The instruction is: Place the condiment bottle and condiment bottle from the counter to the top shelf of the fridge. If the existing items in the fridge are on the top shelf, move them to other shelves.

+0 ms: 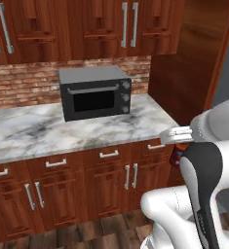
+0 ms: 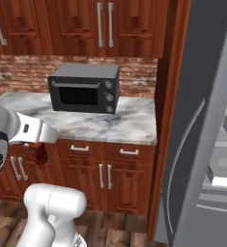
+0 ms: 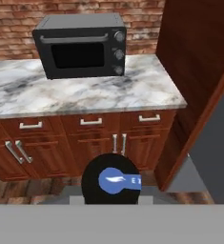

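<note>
My gripper [image 1: 177,146] is shut on a condiment bottle [image 1: 176,157], a slim reddish-brown bottle hanging below the hand in front of the cabinet fronts. From the right base the same bottle [image 2: 38,152] shows under the white hand [image 2: 37,133]. In the hand view its dark round top with a blue label [image 3: 111,180] sits at the bottom middle and hides the fingertips. The marble counter [image 1: 33,131] lies ahead and to the left. The fridge [image 2: 206,125] stands to the right with its grey door open; pale shelves [image 2: 225,161] show inside. The existing items are out of view.
A black microwave [image 1: 95,92] stands at the back of the counter [image 2: 129,123] against a brick wall. A tall wooden side panel [image 2: 170,96] separates counter and fridge. Wooden cabinets with silver handles run above and below. The floor is wood.
</note>
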Robot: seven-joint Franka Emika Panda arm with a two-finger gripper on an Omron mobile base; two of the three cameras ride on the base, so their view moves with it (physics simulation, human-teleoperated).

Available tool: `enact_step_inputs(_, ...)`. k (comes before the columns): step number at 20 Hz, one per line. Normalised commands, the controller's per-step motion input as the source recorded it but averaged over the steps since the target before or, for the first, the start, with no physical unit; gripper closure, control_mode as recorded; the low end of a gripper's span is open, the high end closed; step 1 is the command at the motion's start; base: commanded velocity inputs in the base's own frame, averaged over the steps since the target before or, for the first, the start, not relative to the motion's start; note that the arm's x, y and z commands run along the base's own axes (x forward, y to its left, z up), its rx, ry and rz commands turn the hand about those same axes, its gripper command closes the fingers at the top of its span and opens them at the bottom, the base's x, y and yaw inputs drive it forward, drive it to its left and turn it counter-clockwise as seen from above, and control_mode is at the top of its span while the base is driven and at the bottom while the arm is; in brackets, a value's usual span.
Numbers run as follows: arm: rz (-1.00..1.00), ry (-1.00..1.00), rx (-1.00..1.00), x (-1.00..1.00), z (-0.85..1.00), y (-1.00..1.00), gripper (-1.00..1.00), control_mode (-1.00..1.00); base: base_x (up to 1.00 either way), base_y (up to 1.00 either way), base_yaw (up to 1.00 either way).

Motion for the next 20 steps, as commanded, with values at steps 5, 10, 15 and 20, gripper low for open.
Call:
enact_step_inputs(5, 0.0, 0.0, 0.0, 0.0, 0.0, 0.0, 1.0, 1.0, -1.0, -0.98, 0.01)
enact_step_inputs(10, 0.0, 0.0, 0.0, 0.0, 0.0, 0.0, 1.0, 1.0, -1.0, -1.0, 0.0)
enact_step_inputs(15, 0.0, 0.0, 0.0, 0.0, 0.0, 0.0, 1.0, 1.0, -0.61, -1.0, -0.01)
enact_step_inputs(20, 0.0, 0.0, 0.0, 0.0, 0.0, 0.0, 1.0, 1.0, 0.39, -0.8, 0.0)
